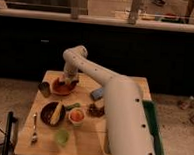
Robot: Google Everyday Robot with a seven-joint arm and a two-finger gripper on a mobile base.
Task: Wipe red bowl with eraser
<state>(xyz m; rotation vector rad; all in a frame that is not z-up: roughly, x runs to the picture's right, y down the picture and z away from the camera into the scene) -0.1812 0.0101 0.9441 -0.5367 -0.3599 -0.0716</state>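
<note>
The red bowl (61,88) is a shallow orange-red dish at the far left of the wooden table (81,141). My arm reaches from the lower right across the table, bends at an elbow above the far edge and comes down onto the bowl. My gripper (66,81) is low over the bowl's right half, at or just above its inside. The eraser is not distinguishable; a dark shape shows under the gripper.
A dark cup (44,89) stands left of the red bowl. A dark brown bowl with yellow food (53,113), a small white cup with orange inside (77,115), a green cup (62,136), a fork (34,129), a blue object (96,94) and a green tray (155,131) are nearby.
</note>
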